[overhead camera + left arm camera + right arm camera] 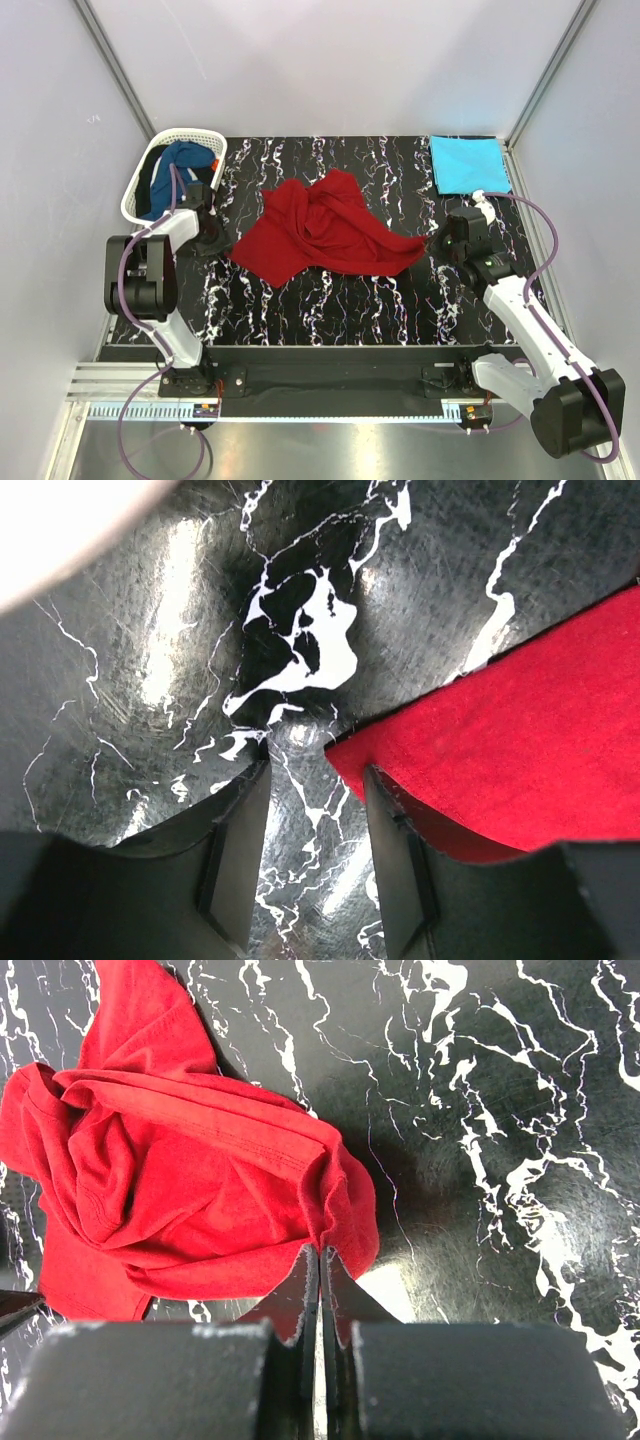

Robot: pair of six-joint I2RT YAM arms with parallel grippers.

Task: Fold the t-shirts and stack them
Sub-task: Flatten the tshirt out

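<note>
Nearest the lens, right wrist view: my right jaws are pressed together, tips meeting at lower centre of the frame. A bunched corner of the deep red t-shirt [180,1180] is pinched between them, and its creases run into the tips. The rest of the shirt lies crumpled across the left half of that frame on the black, white-veined counter [500,1160].

Left wrist view: my left jaws stand apart, moderately wide, with the tip of the red shirt's corner reaching into the gap. The right-hand finger [395,860] overlaps the edge of the red cloth, which fills the right side of the frame. The shirt's corner ends just past that fingertip. The left-hand finger [235,850] sits over bare counter. I cannot tell whether the tips touch the surface.

Top view:
- The red shirt is spread unfolded at centre frame, rumpled in the middle. Its left corner lies near my left jaws and its right corner is at my right jaws.
- A bright turquoise t-shirt [470,165] lies folded flat in the upper right corner of the counter, well apart from the red one.
- A white lattice basket [131,200] sits at upper left, beside my left arm. The dark blue t-shirt [185,160] is heaped inside it with some black cloth.
</note>
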